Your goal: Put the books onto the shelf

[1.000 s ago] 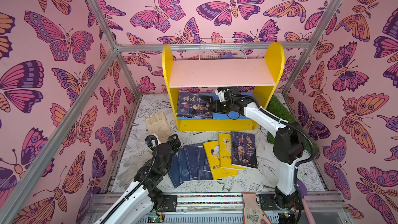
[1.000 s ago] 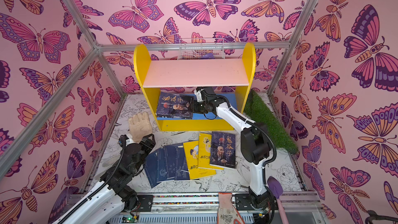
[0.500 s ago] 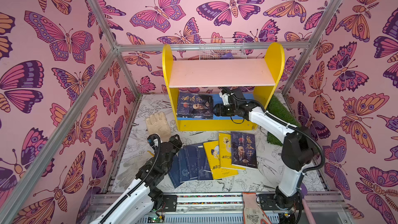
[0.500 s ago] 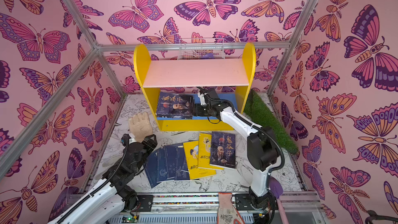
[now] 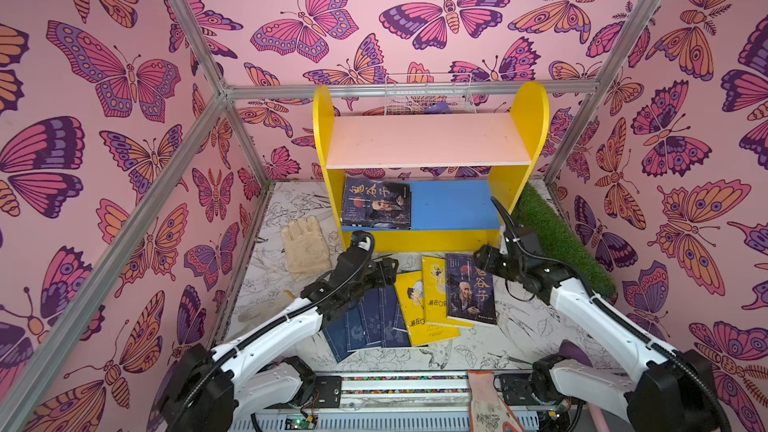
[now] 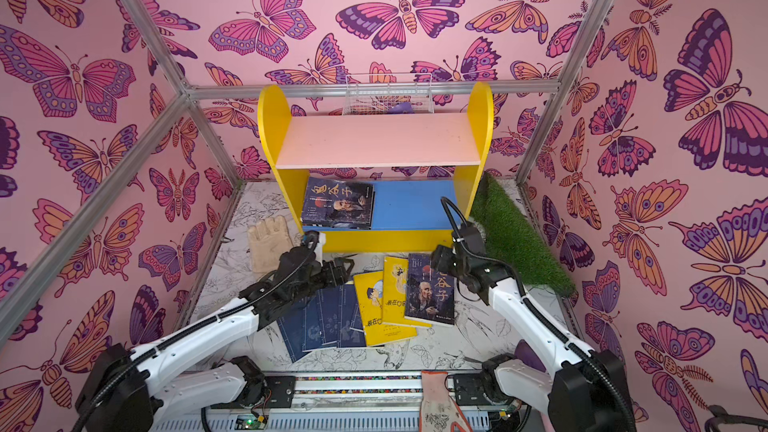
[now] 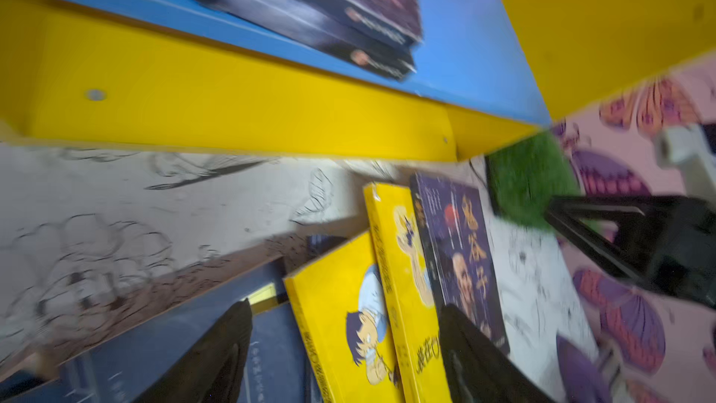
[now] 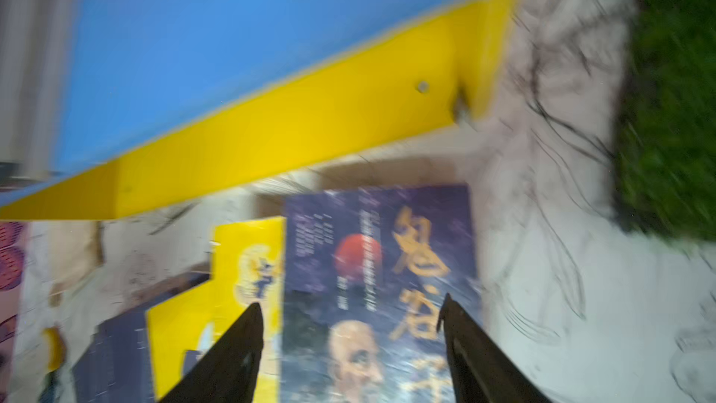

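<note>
Right end effector [image 8: 350, 302] open, empty, poised over the dark book [image 5: 469, 288] on the desk [image 5: 519, 326], likely next pick; left end effector [image 7: 345, 304] open over navy books [image 5: 365, 322]; shelved stack [image 5: 376, 203] sits left on shelf [image 5: 419, 241], leaving room.

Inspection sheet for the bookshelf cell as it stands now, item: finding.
Surface: sketch-print table, front middle covered by books.
Job's things: shelf upper board bare; dark stack lies flat at the left of the blue lower board; navy books, yellow books and dark book fanned on the table.
Clutter: beige glove; turf mat; wire basket behind shelf; printed glove at front edge.
Grippers: left gripper open, empty, above navy and yellow books; right gripper open, empty, above dark book.
Cables: black cable arches up from right wrist; no snag seen.
Surroundings: butterfly walls, metal frame.
</note>
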You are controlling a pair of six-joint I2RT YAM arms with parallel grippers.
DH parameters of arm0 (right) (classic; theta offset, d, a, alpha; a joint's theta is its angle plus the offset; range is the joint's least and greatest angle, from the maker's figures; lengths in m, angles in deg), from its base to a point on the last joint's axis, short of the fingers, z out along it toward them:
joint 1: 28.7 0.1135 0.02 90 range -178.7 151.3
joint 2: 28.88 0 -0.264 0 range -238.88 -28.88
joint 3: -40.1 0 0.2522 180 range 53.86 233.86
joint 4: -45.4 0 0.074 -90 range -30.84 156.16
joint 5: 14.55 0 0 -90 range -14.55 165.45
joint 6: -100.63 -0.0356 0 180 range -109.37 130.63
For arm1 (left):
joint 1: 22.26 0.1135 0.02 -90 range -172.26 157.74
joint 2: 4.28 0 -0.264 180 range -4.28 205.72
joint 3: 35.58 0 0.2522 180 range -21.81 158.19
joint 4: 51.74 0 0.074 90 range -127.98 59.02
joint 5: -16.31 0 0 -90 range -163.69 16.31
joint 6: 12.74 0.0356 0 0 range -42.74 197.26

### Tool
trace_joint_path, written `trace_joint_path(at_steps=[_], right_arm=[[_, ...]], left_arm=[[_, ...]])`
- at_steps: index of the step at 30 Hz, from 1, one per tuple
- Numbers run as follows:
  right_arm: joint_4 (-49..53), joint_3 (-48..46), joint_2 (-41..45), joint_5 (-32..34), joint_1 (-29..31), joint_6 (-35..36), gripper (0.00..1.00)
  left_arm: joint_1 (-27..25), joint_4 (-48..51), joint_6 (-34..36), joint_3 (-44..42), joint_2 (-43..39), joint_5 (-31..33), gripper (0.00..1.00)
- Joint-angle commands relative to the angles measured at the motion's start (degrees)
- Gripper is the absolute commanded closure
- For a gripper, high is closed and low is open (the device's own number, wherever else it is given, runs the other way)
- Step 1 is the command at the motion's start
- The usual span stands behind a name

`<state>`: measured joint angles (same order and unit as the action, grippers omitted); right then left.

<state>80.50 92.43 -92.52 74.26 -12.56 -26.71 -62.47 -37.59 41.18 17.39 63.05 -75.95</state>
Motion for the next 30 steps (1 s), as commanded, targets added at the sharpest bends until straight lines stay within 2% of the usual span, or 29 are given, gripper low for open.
trace_joint_path(at_steps=[1,4,6,10,15,18,22,30], right_arm=[[1.1,-6.3,2.0,-6.2,-7.0,-3.1,0.27],[-3.2,-9.7,-0.3,-15.1,-11.8,-2.6,0.3],[-5.7,-8.7,-2.8,-20.7,-12.4,1.4,0.31],[-6.0,-6.7,-9.9,-25.5,-12.4,3.1,0.34],[-10.3,-5.6,-13.1,-31.4,-10.7,4.6,0.4],[-9.8,-3.1,-12.7,-31.5,-5.8,6.7,0.42],[-6.9,1.2,-13.8,-27.9,1.0,9.6,0.43],[-7.3,2.9,-16.7,-27.8,2.4,10.1,0.43]], left_arm=[[-3.2,-0.6,11.3,3.4,6.8,-10.7,0.21],[-5.3,-0.6,14.7,6.3,11.5,-12.5,0.19],[-6.3,-0.3,16.2,8.2,14.6,-13.6,0.18],[-8.0,0.3,18.3,11.4,20.8,-14.9,0.17],[-8.7,0.2,17.9,12.4,25.4,-14.4,0.17],[-8.6,-0.4,17.4,11.5,25.4,-14.2,0.17],[-7.6,-1.6,16.3,10.1,25.2,-15.2,0.17],[-3.0,-4.6,12.1,6.2,26.3,-17.2,0.18]])
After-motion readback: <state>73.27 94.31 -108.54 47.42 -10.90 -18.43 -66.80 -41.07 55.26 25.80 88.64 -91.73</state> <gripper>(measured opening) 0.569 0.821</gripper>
